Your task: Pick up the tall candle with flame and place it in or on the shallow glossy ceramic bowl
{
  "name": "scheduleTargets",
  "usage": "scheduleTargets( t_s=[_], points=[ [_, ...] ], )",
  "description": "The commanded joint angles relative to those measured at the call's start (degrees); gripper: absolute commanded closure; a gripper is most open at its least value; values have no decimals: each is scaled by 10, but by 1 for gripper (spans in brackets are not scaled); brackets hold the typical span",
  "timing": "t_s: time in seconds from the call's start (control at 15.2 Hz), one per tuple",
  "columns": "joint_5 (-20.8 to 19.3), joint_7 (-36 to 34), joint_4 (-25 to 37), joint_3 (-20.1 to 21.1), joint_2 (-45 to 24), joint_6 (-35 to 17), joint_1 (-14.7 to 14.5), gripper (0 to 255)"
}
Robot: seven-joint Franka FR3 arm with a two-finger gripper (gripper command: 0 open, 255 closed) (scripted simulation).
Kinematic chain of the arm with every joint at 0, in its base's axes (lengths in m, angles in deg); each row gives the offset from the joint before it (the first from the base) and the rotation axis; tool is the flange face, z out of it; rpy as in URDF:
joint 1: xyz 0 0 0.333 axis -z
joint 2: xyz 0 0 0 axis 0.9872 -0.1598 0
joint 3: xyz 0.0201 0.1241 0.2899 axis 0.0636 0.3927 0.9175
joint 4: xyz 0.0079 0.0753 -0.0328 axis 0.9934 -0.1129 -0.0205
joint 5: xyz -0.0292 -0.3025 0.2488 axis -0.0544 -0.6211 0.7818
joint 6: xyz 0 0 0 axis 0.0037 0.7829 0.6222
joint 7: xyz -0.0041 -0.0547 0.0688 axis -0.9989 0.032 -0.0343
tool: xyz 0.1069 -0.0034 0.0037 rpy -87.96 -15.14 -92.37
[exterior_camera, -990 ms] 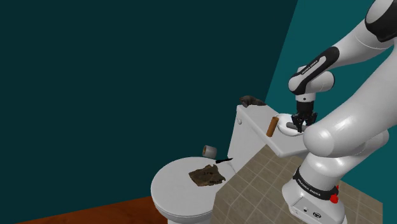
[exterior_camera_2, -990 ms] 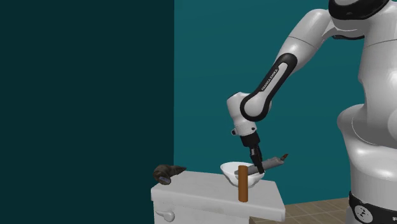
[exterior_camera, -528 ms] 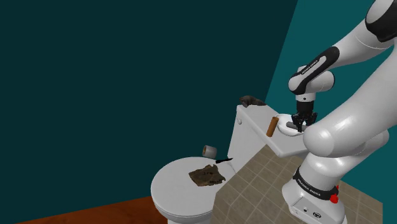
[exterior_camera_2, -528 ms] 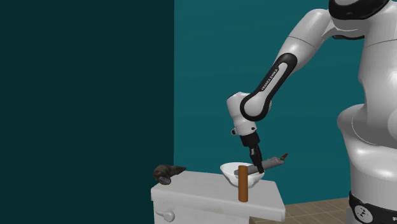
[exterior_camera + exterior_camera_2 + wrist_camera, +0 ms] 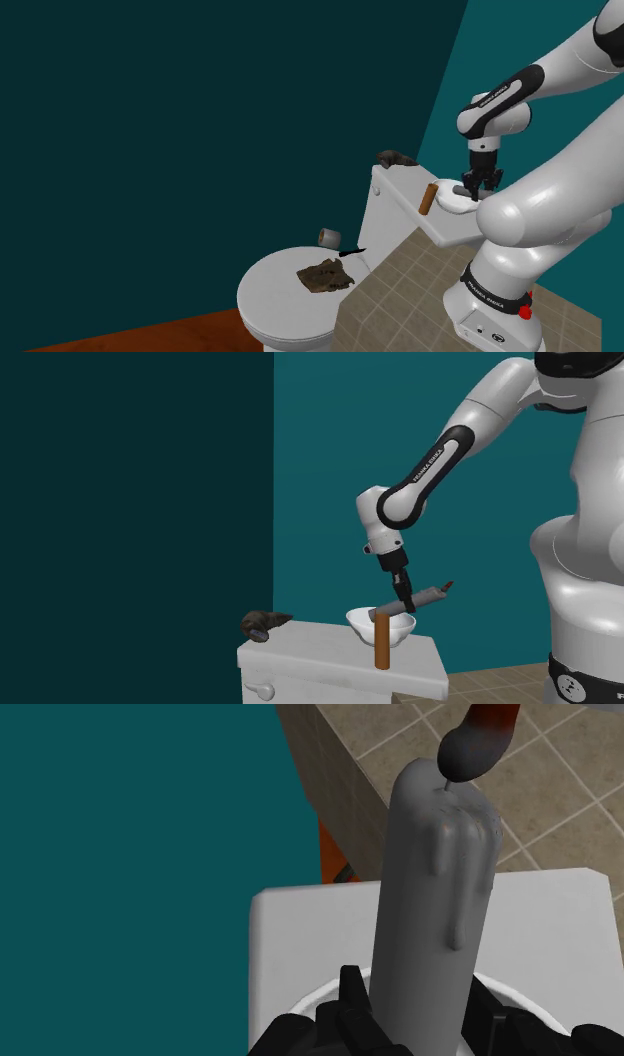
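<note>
Teal walls are closing round a white toilet, and you are working over its tank lid (image 5: 310, 657). Your gripper (image 5: 405, 602) is clamping its jaws on the grey candle (image 5: 428, 594) toward its base end. It is holding the candle nearly level, just above the white bowl (image 5: 358, 617). The dark flame (image 5: 478, 734) is pointing toward the second exterior view's right, past the rim.

If you are letting go from here, the long overhanging end is likely to tip the candle out of such a shallow bowl. It could then be rolling off the lid onto the tiled floor (image 5: 400, 270). Lowering carelessly is risking a nudge to the bowl, or to the brown cylinder (image 5: 381, 642) standing just beside it on the near side.

Farther left on the lid a dark lump (image 5: 265, 622) is sitting. Below it, a brown rag (image 5: 325, 275) is lying on the closed toilet seat (image 5: 275, 300), with a paper roll (image 5: 329, 237) behind it.
</note>
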Motion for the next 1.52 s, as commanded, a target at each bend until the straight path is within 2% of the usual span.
scheduleTargets(
  t_s=[0.0, 0.99, 1.45],
  points=[
    [-2, 0, 3, 3, 16, 19, 1, 255],
    [3, 13, 61, 32, 96, 155, 4, 255],
    [76, 23, 198, 34, -52, 150, -39, 255]
  ],
)
